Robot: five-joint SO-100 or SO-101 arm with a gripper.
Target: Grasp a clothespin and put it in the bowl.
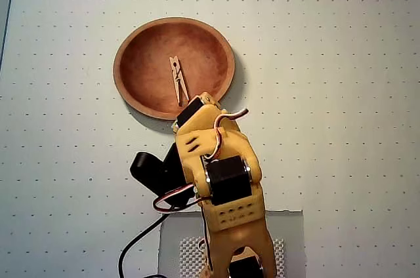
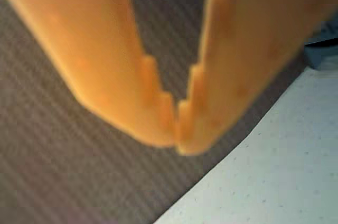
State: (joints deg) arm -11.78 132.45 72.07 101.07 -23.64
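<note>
Lying inside the bowl (image 1: pixel 138 61) is the clothespin (image 1: pixel 178 80), well away from the jaws, so to me the job looks done. The jaws are pinched together at their tips and hold nothing; the wrist view shows their toothed tips touching, with a wide V-shaped gap higher up. Nothing sits between them.

The best thing now, I think, is for the yellow arm (image 1: pixel 223 179) to pull back slowly toward its base and keep clear of the bowl's near edge, so it does not bump the bowl or tip the pin out.

The overhead view shows the bowl, the pin and the white dotted table (image 1: pixel 341 94), but the arm hides the jaws there. The wrist view shows the jaws up close over a dark ribbed mat (image 2: pixel 53 171), beside the table, but no bowl and no pin.
</note>
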